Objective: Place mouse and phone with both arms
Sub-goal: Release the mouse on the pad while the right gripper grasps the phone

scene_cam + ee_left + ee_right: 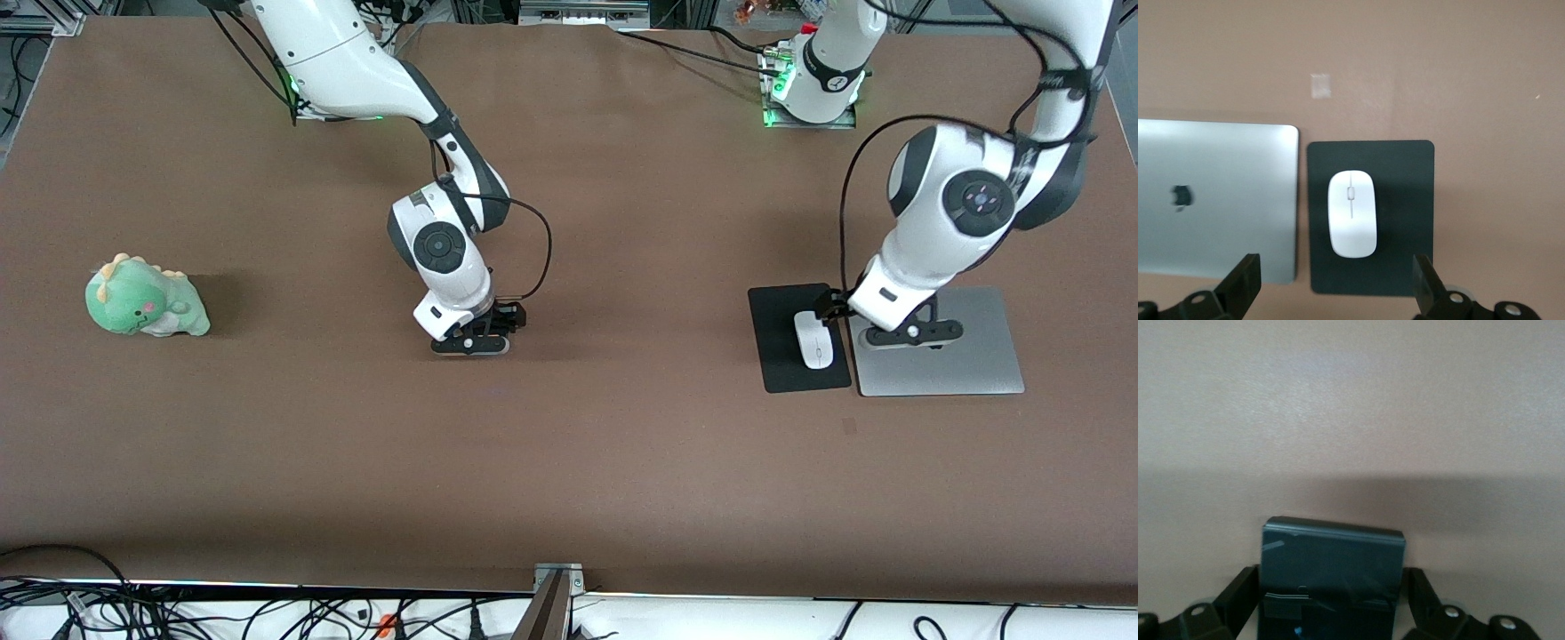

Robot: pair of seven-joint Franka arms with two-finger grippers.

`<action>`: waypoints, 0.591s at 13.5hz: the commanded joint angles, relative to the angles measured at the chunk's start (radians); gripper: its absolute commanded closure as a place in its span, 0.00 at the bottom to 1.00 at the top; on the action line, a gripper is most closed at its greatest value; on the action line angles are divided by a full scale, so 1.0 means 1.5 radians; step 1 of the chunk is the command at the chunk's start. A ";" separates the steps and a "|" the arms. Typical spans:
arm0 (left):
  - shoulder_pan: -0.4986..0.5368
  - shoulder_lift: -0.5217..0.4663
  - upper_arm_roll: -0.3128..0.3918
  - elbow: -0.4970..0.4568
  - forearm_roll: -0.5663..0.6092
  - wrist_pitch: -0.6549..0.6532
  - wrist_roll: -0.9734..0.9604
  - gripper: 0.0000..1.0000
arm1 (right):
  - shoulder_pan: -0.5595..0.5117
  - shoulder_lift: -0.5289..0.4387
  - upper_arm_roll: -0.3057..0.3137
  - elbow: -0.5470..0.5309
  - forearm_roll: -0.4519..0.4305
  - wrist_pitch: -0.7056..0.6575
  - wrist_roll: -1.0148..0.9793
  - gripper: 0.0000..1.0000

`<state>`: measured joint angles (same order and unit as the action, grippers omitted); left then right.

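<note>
Front view: small white oval mouse [814, 340] lies on flat black mat [782, 356], left gripper [831, 307] open above it | right gripper [476, 331] low on brown table [622, 462], fingers spread around black slab phone [1331, 583], contact unclear

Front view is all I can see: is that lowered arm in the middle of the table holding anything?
Observer: A black phone sits between the open fingers of the right hand.
Operator: And the grey slab beside the mouse?
Observer: A closed laptop; its lid bears an apple logo.
Operator: Is the other hand gripping the mouse?
Observer: No. The left hand is open, its fingers apart from the mouse, which lies on the mat.
</note>
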<state>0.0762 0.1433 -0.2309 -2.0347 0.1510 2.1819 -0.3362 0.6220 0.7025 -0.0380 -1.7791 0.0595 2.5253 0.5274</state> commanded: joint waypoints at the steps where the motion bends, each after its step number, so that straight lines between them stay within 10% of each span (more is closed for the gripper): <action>1: 0.009 -0.031 -0.006 0.087 -0.029 -0.136 0.002 0.00 | 0.008 0.002 -0.008 -0.005 -0.001 0.010 -0.002 0.06; 5: 0.051 -0.031 0.002 0.254 -0.076 -0.347 0.084 0.00 | 0.007 0.003 -0.008 -0.003 -0.001 0.004 -0.005 0.41; 8: 0.074 -0.068 0.002 0.269 -0.076 -0.382 0.108 0.00 | 0.003 -0.011 -0.014 0.025 -0.001 -0.077 -0.015 0.48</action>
<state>0.1717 0.0703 -0.2221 -1.6515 0.0571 1.6480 -0.2101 0.6229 0.6948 -0.0421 -1.7714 0.0595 2.4959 0.5267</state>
